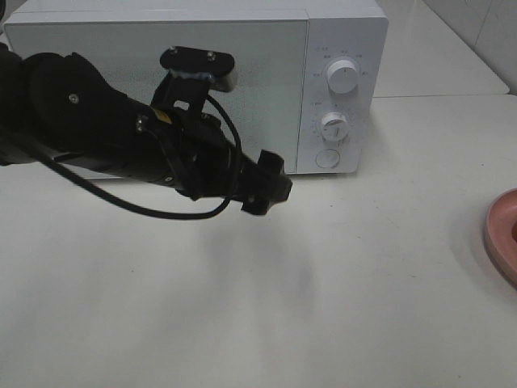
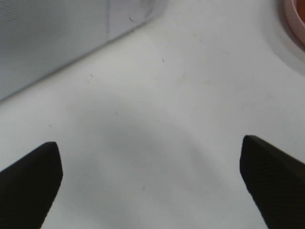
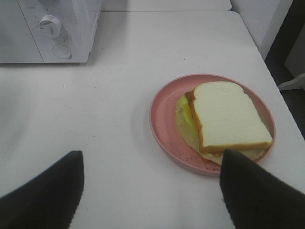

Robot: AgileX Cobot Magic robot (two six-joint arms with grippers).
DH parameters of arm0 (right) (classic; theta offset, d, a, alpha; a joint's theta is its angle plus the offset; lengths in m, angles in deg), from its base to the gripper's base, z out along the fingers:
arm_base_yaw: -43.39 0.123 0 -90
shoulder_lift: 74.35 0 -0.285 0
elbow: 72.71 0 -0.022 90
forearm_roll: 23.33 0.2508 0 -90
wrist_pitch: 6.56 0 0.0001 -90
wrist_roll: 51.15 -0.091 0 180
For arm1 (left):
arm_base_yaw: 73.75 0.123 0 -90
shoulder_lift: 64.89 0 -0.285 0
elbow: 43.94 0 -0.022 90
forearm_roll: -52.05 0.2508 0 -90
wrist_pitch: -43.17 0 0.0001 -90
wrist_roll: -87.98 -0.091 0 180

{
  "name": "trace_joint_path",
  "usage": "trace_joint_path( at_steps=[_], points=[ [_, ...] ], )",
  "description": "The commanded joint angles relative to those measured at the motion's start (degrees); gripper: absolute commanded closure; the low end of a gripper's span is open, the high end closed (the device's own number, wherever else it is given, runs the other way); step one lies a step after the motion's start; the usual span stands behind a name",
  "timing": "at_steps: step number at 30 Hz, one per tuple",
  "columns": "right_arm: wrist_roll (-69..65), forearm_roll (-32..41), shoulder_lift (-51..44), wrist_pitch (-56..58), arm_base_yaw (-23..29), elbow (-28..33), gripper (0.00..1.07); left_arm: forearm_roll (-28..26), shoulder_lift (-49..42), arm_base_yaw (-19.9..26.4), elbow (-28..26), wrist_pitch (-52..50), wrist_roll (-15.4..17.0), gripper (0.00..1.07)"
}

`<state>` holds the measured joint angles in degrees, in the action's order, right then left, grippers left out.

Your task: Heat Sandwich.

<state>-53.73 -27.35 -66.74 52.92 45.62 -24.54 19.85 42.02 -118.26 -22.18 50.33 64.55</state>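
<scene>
Likely light and soft: the sandwich (image 3: 231,119), a slab of pale bread over yellow and reddish filling, lying flat on the pink plate (image 3: 159,117) at the table's right side, well apart from the microwave (image 1: 194,81). Loosely stacked by the look of it, so prone to sliding apart or squashing under a hard pinch. Safer, probably, to take hold of the plate by its raised rim on the near side and carry the whole thing level, rather than nipping the bread itself; smooth rim, though, so perhaps slippery. Seen properly only through the right wrist camera: sandwich, full plate, the microwave's lower dial and round button beyond. Barely hinted at from the high camera, where just a sliver of pink plate (image 1: 502,234) shows at the right edge and no sandwich at all. Shown from above instead: microwave door shut, two dials, and the left gripper (image 1: 268,187) hanging over the white table (image 1: 323,307) just in front of the door's right edge. Left gripper (image 2: 150,183) released, fingers spread wide over bare table, grasping nothing. Right gripper (image 3: 150,191) likewise spread and empty, hovering near the plate, out of the high camera's frame altogether.
</scene>
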Motion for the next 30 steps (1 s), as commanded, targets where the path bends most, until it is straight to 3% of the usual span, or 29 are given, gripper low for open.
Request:
trace_joint_path(
  at_steps=[1, 5, 7, 9, 10, 11, 14, 15, 16, 19, 20, 24, 25, 26, 30],
  points=[
    [0.2, 0.1, -1.7, -0.1, -0.3, 0.1, 0.31, 6.0, -2.0, -0.1, 0.1, 7.3, -0.2, 0.09],
    [0.2, 0.1, -1.7, -0.1, -0.3, 0.1, 0.31, 13.4, -5.0, -0.1, 0.1, 17.0, 1.0, 0.10],
    [0.2, 0.1, -1.7, -0.1, -0.3, 0.1, 0.31, 14.3, -5.6, -0.1, 0.1, 18.8, 1.7, 0.10],
    [0.2, 0.1, -1.7, -0.1, -0.3, 0.1, 0.31, 16.1, -6.9, -0.1, 0.1, 22.0, 4.1, 0.10],
    [0.2, 0.1, -1.7, -0.1, -0.3, 0.1, 0.31, 18.3, -8.0, -0.1, 0.1, 24.6, 7.8, 0.10],
    [0.2, 0.1, -1.7, -0.1, -0.3, 0.1, 0.31, 18.3, -8.0, -0.1, 0.1, 24.6, 7.8, 0.10],
    [0.2, 0.1, -1.7, -0.1, -0.3, 0.1, 0.31, 22.7, -9.1, -0.1, 0.1, 28.5, 12.9, 0.10],
    [0.2, 0.1, -1.7, -0.1, -0.3, 0.1, 0.31, 26.1, -9.5, -0.1, 0.1, 31.1, 16.0, 0.10],
    [0.2, 0.1, -1.7, -0.1, -0.3, 0.1, 0.31, 26.1, -9.5, -0.1, 0.1, 31.1, 16.0, 0.10],
    [0.2, 0.1, -1.7, -0.1, -0.3, 0.1, 0.31, 29.9, -9.7, 0.3, 0.1, 34.7, 20.3, 0.10],
    [0.2, 0.1, -1.7, -0.1, -0.3, 0.1, 0.31, 30.6, -9.7, 1.7, 0.1, 36.8, 22.1, 0.10],
    [0.2, 0.1, -1.7, -0.1, -0.3, 0.1, 0.31, 30.1, -10.0, 5.9, 0.1, 39.5, 22.6, 0.10],
    [0.2, 0.1, -1.7, -0.1, -0.3, 0.1, 0.31, 30.0, -10.6, 9.3, 0.1, 41.1, 22.6, 0.10],
    [0.2, 0.1, -1.7, -0.1, -0.3, 0.1, 0.31, 30.0, -10.6, 9.3, 0.1, 41.1, 22.6, 0.10],
    [0.2, 0.1, -1.7, -0.1, -0.3, 0.1, 0.31, 29.7, -13.2, 18.0, 0.1, 44.8, 22.6, 0.10]
  ],
)
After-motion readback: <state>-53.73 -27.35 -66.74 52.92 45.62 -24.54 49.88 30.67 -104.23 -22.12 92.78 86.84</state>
